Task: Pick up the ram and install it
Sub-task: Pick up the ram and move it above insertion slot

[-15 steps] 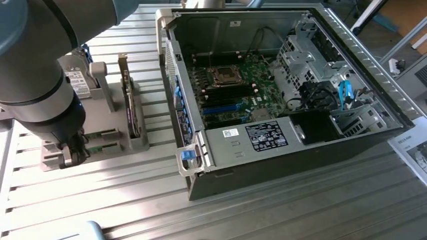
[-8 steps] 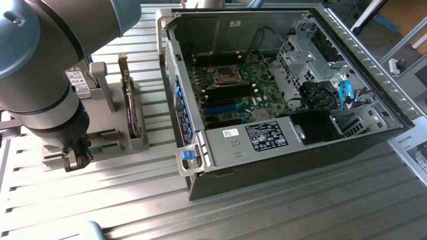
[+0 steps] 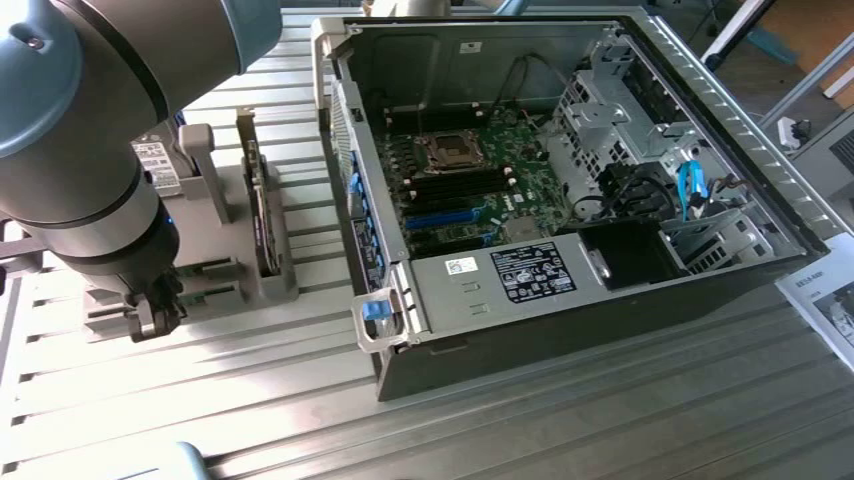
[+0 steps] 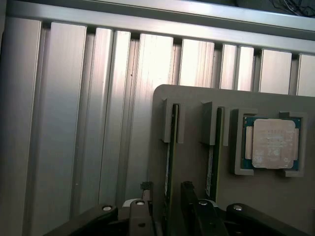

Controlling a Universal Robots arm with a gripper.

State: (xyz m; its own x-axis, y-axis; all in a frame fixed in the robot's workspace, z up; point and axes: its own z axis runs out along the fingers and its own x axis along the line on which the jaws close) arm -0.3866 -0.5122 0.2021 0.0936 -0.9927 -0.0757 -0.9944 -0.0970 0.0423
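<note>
my hand (image 4: pixel 166 188): spread, straddling the slim green ram stick (image 4: pixel 171 147)
risk: if I pinch off-centre, it probably jams in its grey slotted holder (image 4: pixel 197 105)

Bright amb. light, glare on slats (image 4: pixel 155 64)

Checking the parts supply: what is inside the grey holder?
The ram on edge between the fingers of the open claw, a second stick beside it, and a CPU. The slots hide the sticks' lower edges.
</note>
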